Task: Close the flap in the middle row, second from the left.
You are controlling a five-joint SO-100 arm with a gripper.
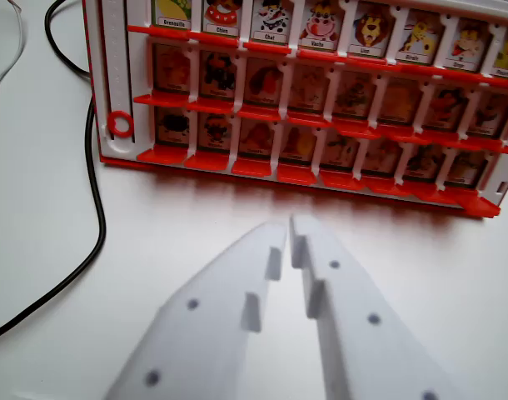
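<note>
A red and white flap board [112, 50] stands across the top of the wrist view, holding rows of animal picture flaps. The top visible row shows bright labelled cards, such as a cow [323, 21] and a lion [372, 29]. The two rows below look dim and reddish. The flap second from the left in the middle visible row [218, 77] is dim, but I can tell that it stands. My white gripper [289, 227] sits on the near side of the board, short of its front edge. Its fingers are almost touching, with nothing between them.
A black cable [96, 208] runs down the white table at the wrist view's left, close to the board's left corner. A red ring [119, 125] marks the board's left frame. A strip of white table [237, 204] lies between the gripper and the board.
</note>
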